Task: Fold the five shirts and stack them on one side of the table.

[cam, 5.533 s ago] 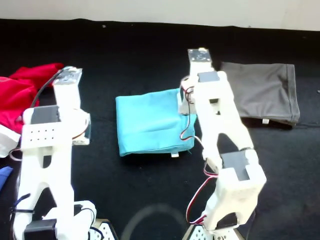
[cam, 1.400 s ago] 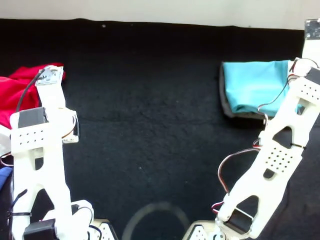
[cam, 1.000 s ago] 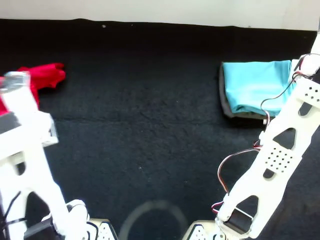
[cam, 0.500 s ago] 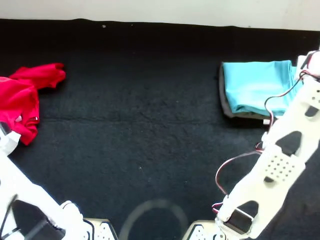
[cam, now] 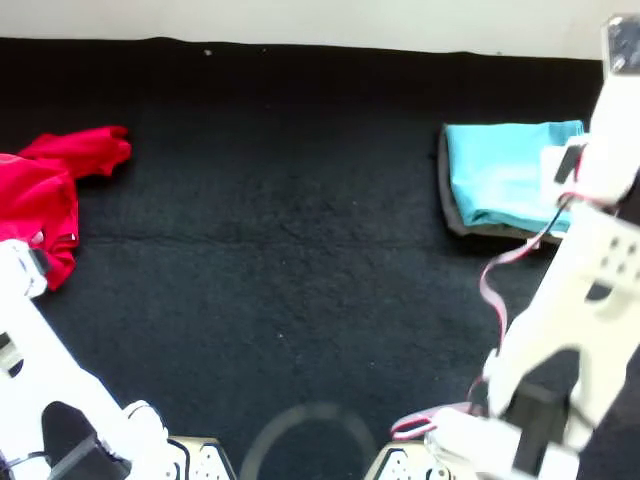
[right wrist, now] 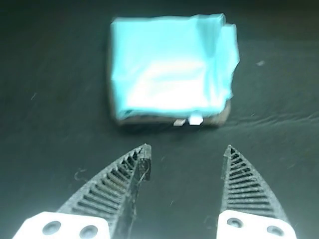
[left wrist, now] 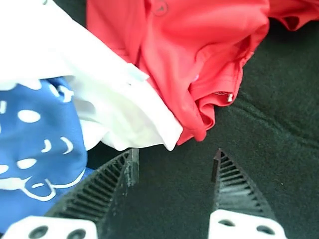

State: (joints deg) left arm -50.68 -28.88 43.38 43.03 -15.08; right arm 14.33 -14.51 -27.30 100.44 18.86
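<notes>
A folded light-blue shirt (cam: 510,178) (right wrist: 172,73) lies on top of a folded dark grey shirt (cam: 448,205) (right wrist: 164,121) at the table's far right. A crumpled red shirt (cam: 45,195) (left wrist: 199,59) lies at the far left. Beside it are a white shirt (left wrist: 84,74) and a blue shirt with white print (left wrist: 35,149). My left gripper (left wrist: 172,162) hangs open just above the edge of the white and red shirts, holding nothing. My right gripper (right wrist: 187,154) is open and empty, raised above the dark cloth near the stack.
A black cloth (cam: 290,230) covers the whole table. The right arm (cam: 585,260) stands tall along the right edge, partly in front of the stack. The left arm (cam: 40,370) rises at the lower left corner.
The right arm has let go of the blue shirt on the grey one and lifted back from the stack. The left arm swung left toward the pile of unfolded shirts.
</notes>
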